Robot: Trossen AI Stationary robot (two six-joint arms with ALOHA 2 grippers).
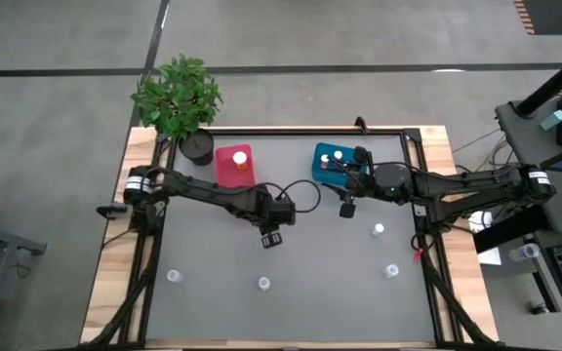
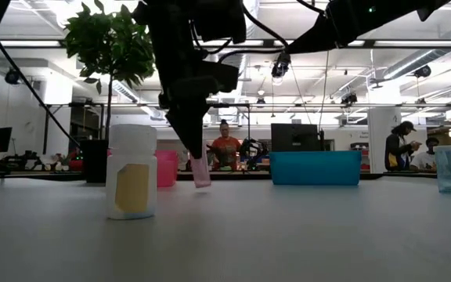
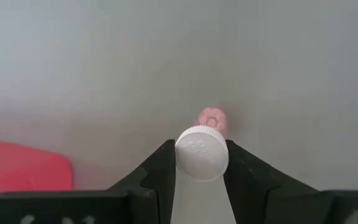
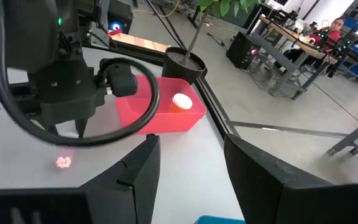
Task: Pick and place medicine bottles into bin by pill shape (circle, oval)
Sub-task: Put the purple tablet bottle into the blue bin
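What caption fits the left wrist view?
Left gripper jaws clamp a white-capped medicine bottle above the grey table, red bin nearby.

The middle of the grey table is bare, so a gripper could pass there; the left gripper hangs over that bare part with a pink bottle held between its fingers; the pink bin and the teal bin stand along the far edge, with the plant pot just beside the pink one; the right gripper blocks the way over the teal bin; loose bottles dot the near side, well apart.
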